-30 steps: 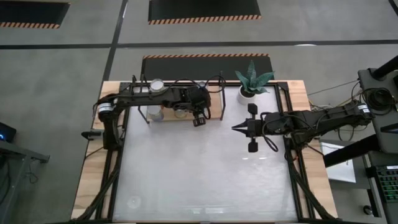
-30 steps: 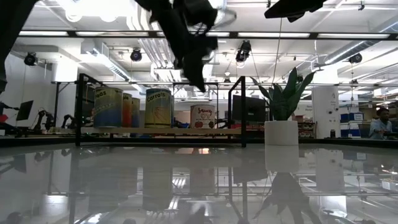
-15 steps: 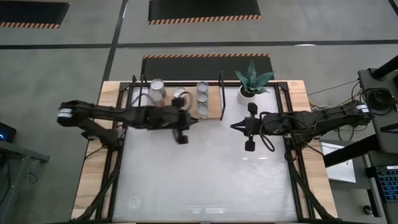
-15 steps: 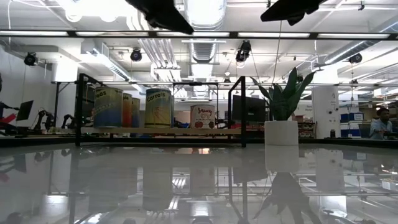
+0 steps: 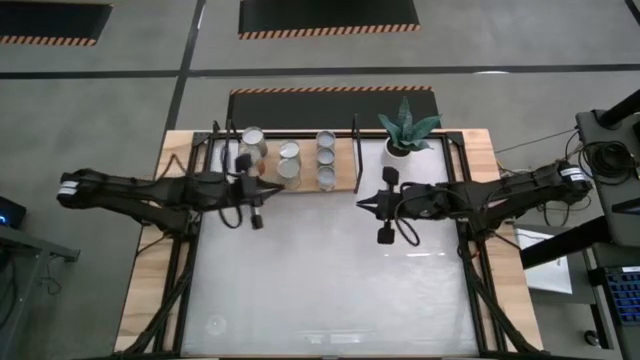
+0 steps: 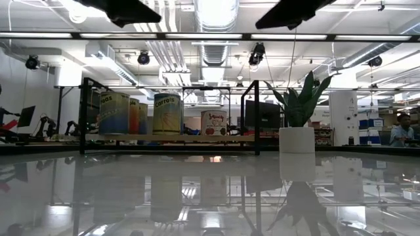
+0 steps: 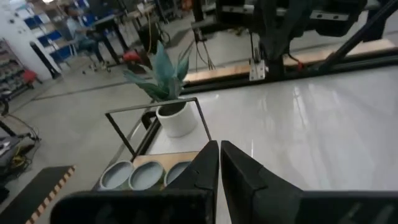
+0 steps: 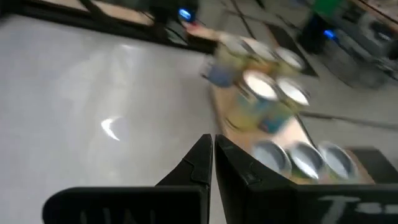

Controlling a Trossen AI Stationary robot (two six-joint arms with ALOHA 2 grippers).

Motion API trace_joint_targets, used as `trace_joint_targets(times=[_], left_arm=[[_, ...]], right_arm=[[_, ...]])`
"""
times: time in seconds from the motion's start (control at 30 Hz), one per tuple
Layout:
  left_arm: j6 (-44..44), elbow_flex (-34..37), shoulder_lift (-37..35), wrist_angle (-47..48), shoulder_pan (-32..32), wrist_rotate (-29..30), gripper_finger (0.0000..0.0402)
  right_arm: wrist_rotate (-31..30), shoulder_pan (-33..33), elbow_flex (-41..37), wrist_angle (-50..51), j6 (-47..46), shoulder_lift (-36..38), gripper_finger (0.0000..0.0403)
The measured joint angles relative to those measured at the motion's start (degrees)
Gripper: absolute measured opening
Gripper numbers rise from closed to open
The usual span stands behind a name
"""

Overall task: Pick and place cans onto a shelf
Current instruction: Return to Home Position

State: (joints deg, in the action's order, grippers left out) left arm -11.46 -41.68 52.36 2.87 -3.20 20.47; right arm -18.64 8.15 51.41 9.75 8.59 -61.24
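Cans point(image 5: 290, 160) standing on the shelf point(image 5: 345, 172) at the far edge of the table point(image 5: 330, 290), your left gripper point(image 5: 268, 189) just in front of them, fingers point(image 7: 208, 165) pressed together, empty, your right gripper point(image 5: 363, 205) likewise closed, near the shelf's end.

"How did your arms lie?"

"My left arm point(image 5: 150, 188) stretched nearly straight inward, and my right arm point(image 5: 490, 192) reached in from the opposite side. My left gripper point(image 5: 268, 190) and right gripper point(image 5: 365, 206) pointed toward each other, well apart."

"And your fingers?"

"Left fingers point(image 7: 205, 168) pressed together, empty. Right fingers point(image 8: 200, 158) likewise."
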Motion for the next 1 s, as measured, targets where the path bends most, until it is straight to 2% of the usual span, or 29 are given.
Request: trace_joint_targets(times=[0.17, 0.27, 0.47, 0.7, 1.0], left_arm=[[-0.76, 5.85, -8.36, -1.24, 0.02, -4.22, 0.0000], [-1.14, 9.46, -13.20, -1.64, 0.01, -6.48, 0.0000], [-1.43, 16.37, -22.98, -2.13, 0.02, -6.54, 0.0000], [-0.13, 22.62, -32.58, -2.50, 0.02, -6.86, 0.0000], [2.00, 28.82, -41.26, -1.92, 0.02, -8.05, 0.0000]], right_arm=[[10.50, -2.26, -1.27, -6.50, 4.68, -0.38, 0.0009], [11.20, -3.39, -2.37, -8.13, 7.06, 0.04, 0.0009], [11.66, -5.64, -6.56, -10.38, 7.99, 2.99, 0.0009], [15.63, -7.48, -16.55, -16.86, 8.69, 11.98, 0.0009], [15.68, -7.70, -29.36, -17.40, 7.24, 28.03, 0.0009]])
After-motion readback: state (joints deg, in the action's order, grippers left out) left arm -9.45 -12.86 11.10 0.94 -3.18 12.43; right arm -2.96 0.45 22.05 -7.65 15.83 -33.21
